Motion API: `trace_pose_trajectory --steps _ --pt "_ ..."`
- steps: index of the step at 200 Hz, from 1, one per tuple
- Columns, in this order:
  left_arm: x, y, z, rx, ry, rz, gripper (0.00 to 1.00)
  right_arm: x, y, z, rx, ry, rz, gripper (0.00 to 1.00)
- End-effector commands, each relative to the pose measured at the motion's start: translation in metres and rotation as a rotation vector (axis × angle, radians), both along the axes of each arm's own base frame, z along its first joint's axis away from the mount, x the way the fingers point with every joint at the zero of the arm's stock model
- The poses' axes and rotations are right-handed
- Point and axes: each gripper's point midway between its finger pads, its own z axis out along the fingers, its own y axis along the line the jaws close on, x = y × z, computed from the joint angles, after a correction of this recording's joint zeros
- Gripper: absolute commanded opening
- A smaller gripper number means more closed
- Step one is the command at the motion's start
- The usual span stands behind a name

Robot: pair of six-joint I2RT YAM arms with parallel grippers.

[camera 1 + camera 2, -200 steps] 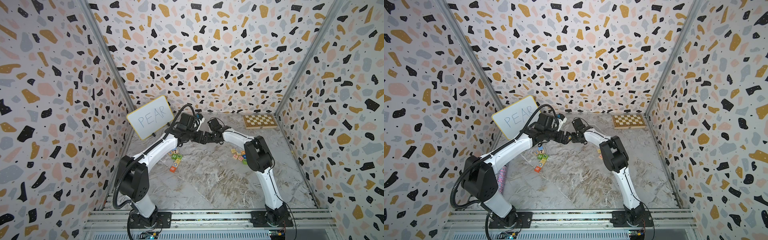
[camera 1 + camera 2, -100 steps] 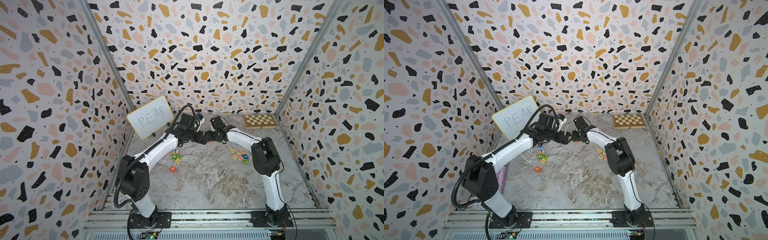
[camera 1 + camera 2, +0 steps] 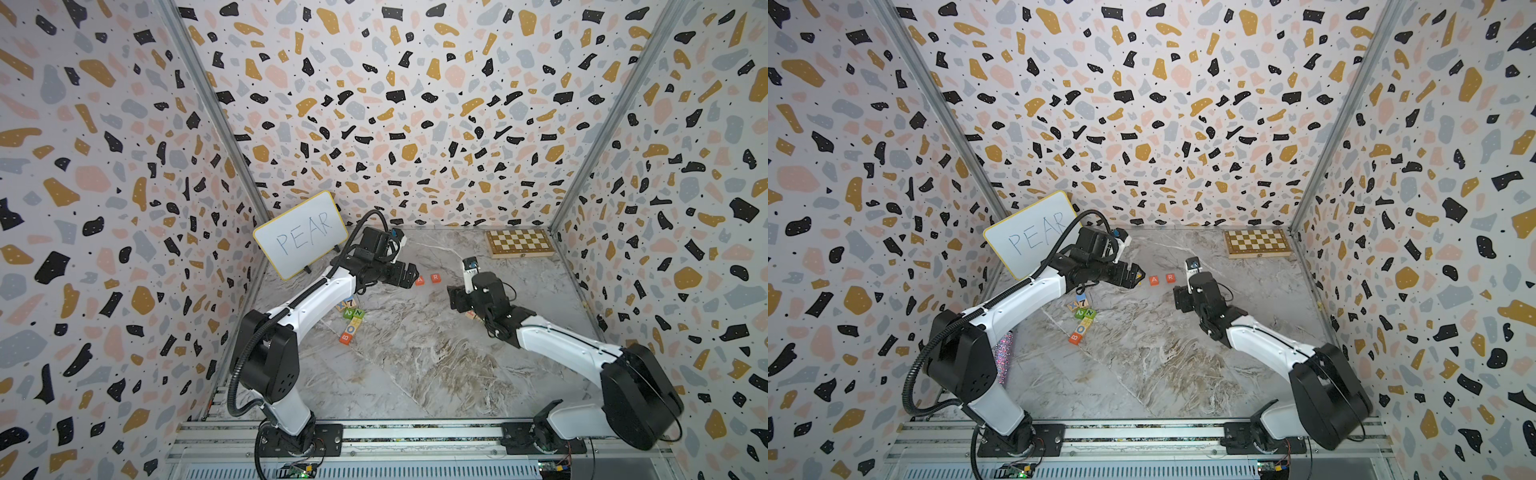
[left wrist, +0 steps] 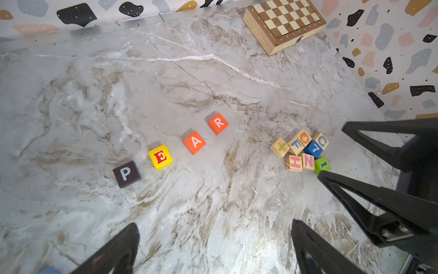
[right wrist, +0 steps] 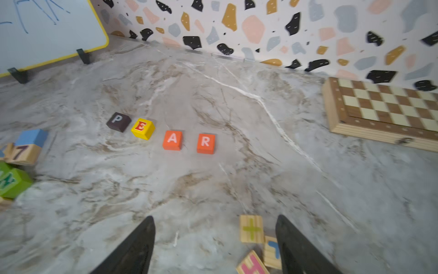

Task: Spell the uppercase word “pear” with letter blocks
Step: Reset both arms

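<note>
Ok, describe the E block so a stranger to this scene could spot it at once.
Find the yellow-rimmed whiteboard reading PEAR; a row of four lettered blocks starts near it. The E block is second, between the dark P block and the orange-red A block: the only yellow one, with a red letter.

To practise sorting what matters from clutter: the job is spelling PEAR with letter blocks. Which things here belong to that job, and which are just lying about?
Belong to the job: dark P block, yellow E block, orange A block, orange R block, whiteboard.

Just lying about: chessboard, spare blocks by the right arm, spare blocks by the left arm.
</note>
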Motion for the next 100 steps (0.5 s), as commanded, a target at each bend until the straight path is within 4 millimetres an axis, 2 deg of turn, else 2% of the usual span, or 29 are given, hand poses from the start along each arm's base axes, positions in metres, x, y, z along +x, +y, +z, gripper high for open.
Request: trace_pose_trajectory --steps 1,22,33,36,38,40,57,73,100 --pt "-0.002 -0.001 0.023 -0.029 -0.041 0.006 0.99 -0.004 -0.043 0.049 0.043 -0.279 -0.176 0.82" --pt "-0.006 0.001 0.026 -0.04 -0.064 0.009 0.99 -0.026 -0.073 0.051 0.093 -0.361 -0.259 0.85" --pt "-0.008 0.003 0.027 -0.042 -0.075 0.015 0.99 -0.034 -0.081 0.049 0.105 -0.394 -0.265 0.88" --pt "-0.008 0.003 0.027 -0.042 -0.074 0.016 0.99 -0.036 -0.083 0.048 0.107 -0.399 -0.266 0.9" --pt "-0.009 0.004 0.027 -0.041 -0.073 0.017 0.99 -0.037 -0.084 0.047 0.109 -0.404 -0.269 0.97" --pt "-0.009 0.004 0.028 -0.041 -0.074 0.017 0.99 -0.037 -0.086 0.046 0.108 -0.406 -0.273 1.0" --pt "-0.012 0.005 0.027 -0.038 -0.072 0.01 0.99 -0.04 -0.106 0.035 0.081 -0.389 -0.369 0.99" --pt "-0.017 0.007 0.028 -0.033 -0.09 0.007 0.99 -0.045 -0.132 0.031 0.086 -0.399 -0.521 0.99" --pt "-0.03 0.019 0.035 -0.04 -0.176 0.015 0.99 -0.047 -0.144 0.03 0.137 -0.449 -0.513 0.99"
